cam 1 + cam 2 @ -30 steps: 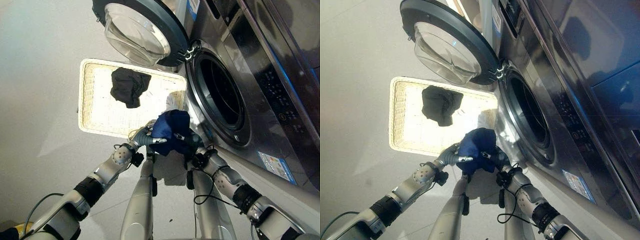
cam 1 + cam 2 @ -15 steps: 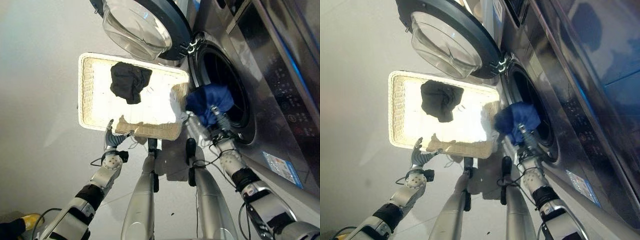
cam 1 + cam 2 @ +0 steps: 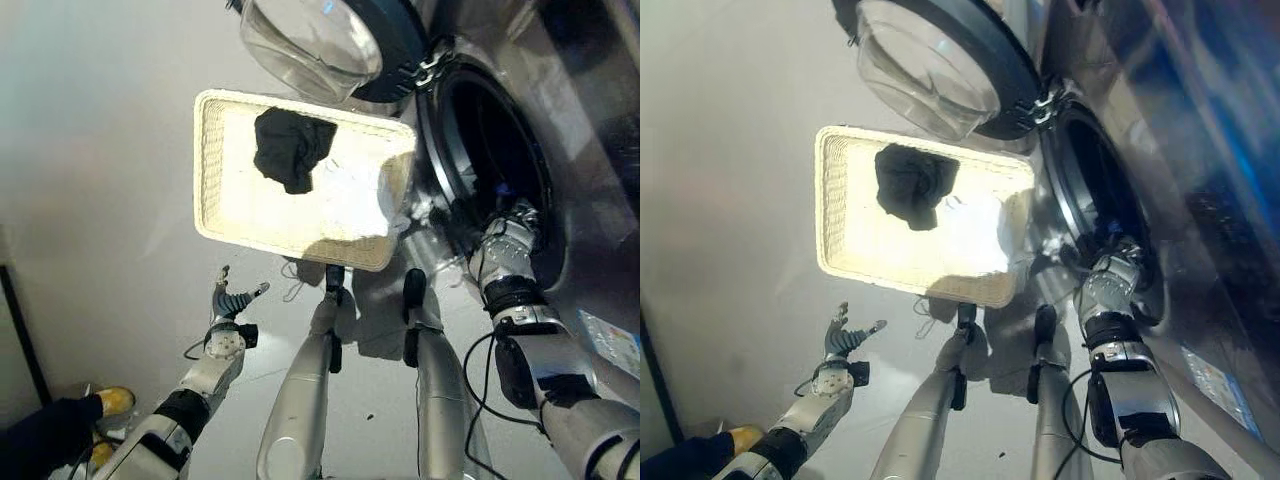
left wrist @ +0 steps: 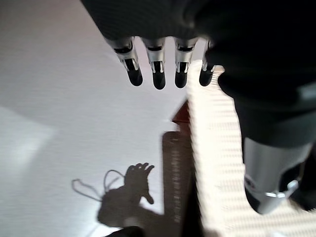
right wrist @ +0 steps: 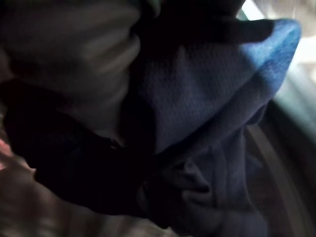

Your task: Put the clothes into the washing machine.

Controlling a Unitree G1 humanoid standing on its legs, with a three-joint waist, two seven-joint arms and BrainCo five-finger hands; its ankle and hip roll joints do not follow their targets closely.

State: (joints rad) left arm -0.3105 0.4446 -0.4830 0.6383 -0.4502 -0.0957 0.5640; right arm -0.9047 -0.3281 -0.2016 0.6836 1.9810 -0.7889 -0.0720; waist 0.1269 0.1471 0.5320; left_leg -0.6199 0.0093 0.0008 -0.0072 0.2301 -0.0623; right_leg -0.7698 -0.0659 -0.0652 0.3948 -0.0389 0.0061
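Observation:
The washing machine's round opening (image 3: 492, 140) gapes dark at the right, and my right hand (image 3: 507, 240) reaches into its lower rim. Right in front of that hand, the right wrist view shows a crumpled blue garment (image 5: 207, 98) inside the drum; the hand's fingers are hidden. A black garment (image 3: 292, 150) lies bunched in the white wicker basket (image 3: 205, 170) on the floor to the left of the machine. My left hand (image 3: 232, 300) hovers open over the bare floor, short of the basket's near edge, fingers (image 4: 155, 74) straight and holding nothing.
The machine's glass door (image 3: 320, 40) stands swung open beyond the basket's far end. A person's dark-clad leg (image 3: 45, 435) and yellow shoe (image 3: 112, 400) stand on the floor at the lower left. Pale floor stretches left of the basket.
My right hand carried the blue garment from in front of the opening into the drum. The left hand let it go earlier and has drawn back. The camera has shifted.

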